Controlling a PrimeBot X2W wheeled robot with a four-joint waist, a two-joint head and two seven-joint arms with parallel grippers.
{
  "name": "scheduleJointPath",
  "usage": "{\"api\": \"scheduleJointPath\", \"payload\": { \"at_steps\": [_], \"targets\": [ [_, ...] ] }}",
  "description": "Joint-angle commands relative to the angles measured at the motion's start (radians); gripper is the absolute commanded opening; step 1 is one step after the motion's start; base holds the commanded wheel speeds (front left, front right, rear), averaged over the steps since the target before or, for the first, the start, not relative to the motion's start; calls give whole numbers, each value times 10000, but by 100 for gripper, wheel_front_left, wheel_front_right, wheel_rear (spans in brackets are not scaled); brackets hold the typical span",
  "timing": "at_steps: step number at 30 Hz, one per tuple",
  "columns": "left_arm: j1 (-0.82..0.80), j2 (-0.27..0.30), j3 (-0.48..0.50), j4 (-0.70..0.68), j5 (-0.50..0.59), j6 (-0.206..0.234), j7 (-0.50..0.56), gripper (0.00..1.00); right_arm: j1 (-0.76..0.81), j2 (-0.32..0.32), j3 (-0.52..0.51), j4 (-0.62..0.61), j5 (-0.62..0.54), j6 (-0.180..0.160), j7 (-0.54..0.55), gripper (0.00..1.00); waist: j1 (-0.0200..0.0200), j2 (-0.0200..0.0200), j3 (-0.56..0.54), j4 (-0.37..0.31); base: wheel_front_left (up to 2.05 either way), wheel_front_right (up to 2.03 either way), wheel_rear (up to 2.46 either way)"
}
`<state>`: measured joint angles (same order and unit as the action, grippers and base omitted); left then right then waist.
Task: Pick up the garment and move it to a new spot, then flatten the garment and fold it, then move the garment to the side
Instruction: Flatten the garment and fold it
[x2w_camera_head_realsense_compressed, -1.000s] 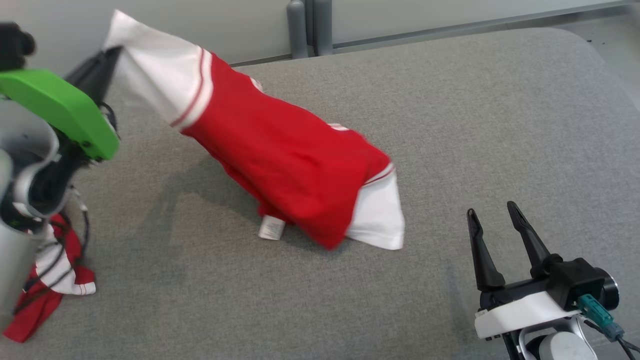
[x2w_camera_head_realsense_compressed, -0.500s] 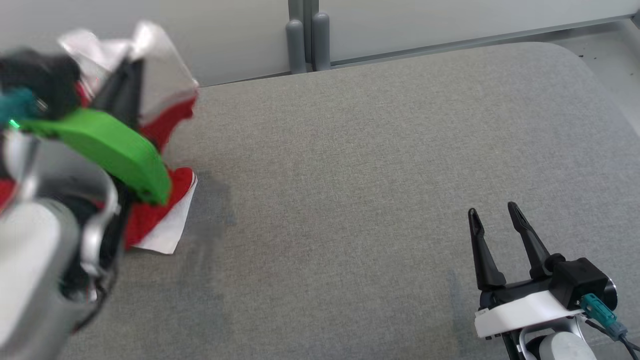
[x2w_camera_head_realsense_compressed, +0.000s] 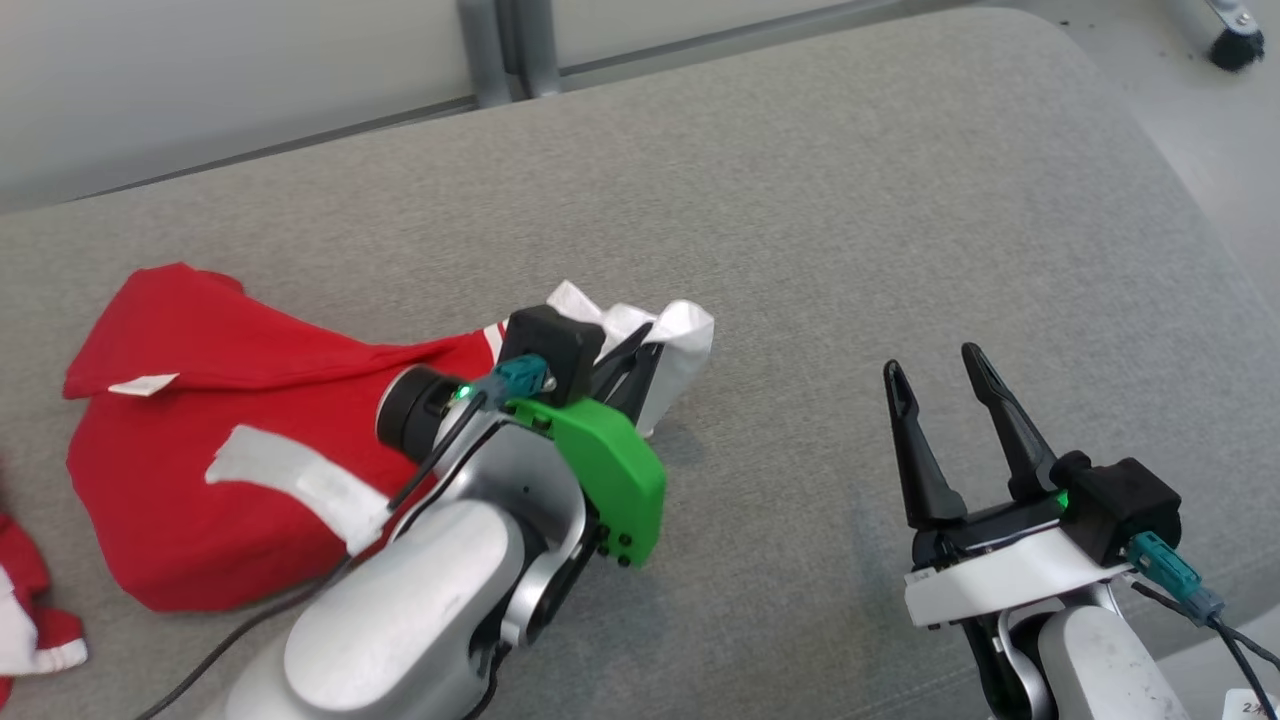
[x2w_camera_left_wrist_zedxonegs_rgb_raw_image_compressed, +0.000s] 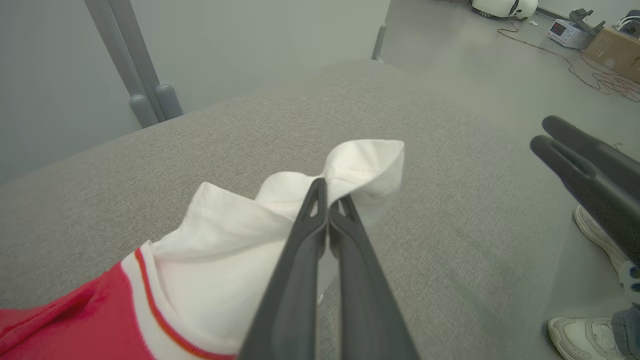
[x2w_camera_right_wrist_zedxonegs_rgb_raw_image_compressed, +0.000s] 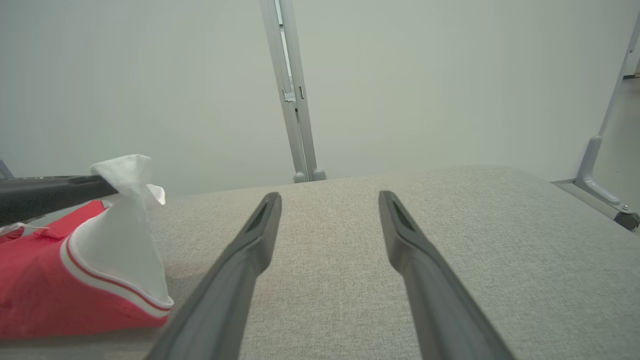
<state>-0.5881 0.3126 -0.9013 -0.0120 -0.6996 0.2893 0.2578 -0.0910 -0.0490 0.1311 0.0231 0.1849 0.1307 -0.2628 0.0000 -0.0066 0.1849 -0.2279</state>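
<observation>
The garment (x2w_camera_head_realsense_compressed: 200, 420) is red with white sleeves and lies spread on the left of the grey padded table (x2w_camera_head_realsense_compressed: 850, 200). My left gripper (x2w_camera_head_realsense_compressed: 640, 352) is shut on its white sleeve (x2w_camera_left_wrist_zedxonegs_rgb_raw_image_compressed: 360, 160) and holds that sleeve bunched a little above the table, right of the red body. In the right wrist view the sleeve (x2w_camera_right_wrist_zedxonegs_rgb_raw_image_compressed: 120, 220) rises in a peak to the left gripper's fingers (x2w_camera_right_wrist_zedxonegs_rgb_raw_image_compressed: 50, 195). My right gripper (x2w_camera_head_realsense_compressed: 935, 365) stands open over bare table, right of the sleeve, with nothing between its fingers (x2w_camera_right_wrist_zedxonegs_rgb_raw_image_compressed: 260, 235).
Another red and white piece of cloth (x2w_camera_head_realsense_compressed: 30, 610) lies at the table's left edge. Grey posts (x2w_camera_head_realsense_compressed: 505, 45) and a pale wall stand behind the table. A person's white shoes (x2w_camera_left_wrist_zedxonegs_rgb_raw_image_compressed: 585, 335) are on the floor past the table's right edge.
The left gripper has swung the garment by its sleeve from the table's middle and laid the red body down at the left. The head camera has shifted. The right gripper stays open.
</observation>
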Motion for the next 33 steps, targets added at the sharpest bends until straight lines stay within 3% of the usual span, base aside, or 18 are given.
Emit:
{"api": "scheduleJointPath", "payload": {
  "at_steps": [1,12,16,22,23,24,25,33],
  "targets": [
    [-492,-209,-54,387,192,-199,-86,0,-149,-24,83,0,159,1,-31,100,0,66,590,-1002,0,0,0],
    [-3585,-1769,89,3913,1027,-901,-1105,0,-396,-11,649,-36,1120,1,-31,100,0,66,1564,-3388,0,0,0],
    [-4178,-2405,-22,4929,876,-1129,-1707,0,-183,-5,323,-210,1228,1,-31,100,0,66,1694,-3493,0,0,0],
    [-4506,-2613,-822,5290,-48,-975,-2834,0,-142,-16,225,-359,1398,1,-31,100,0,66,1791,-3573,0,0,0],
    [-4398,-2598,-1040,5280,-457,-975,-2857,35,-165,-16,262,-377,1449,1,-31,100,0,66,1800,-3580,0,0,0],
    [-4262,-2585,-1195,5313,-798,-893,-2863,76,-181,-14,300,-390,1451,1,-31,100,0,66,1796,-3579,3,3,3],
    [-4244,-2580,-1460,5432,-946,-826,-2793,100,-197,-13,341,-401,1469,1,-31,100,0,66,1804,-3572,2,2,2],
    [-4031,-2599,-2722,5584,-2010,-793,-2435,100,-303,-19,578,-245,1384,1,-31,100,0,66,1681,-3492,0,0,0]
  ]
}}
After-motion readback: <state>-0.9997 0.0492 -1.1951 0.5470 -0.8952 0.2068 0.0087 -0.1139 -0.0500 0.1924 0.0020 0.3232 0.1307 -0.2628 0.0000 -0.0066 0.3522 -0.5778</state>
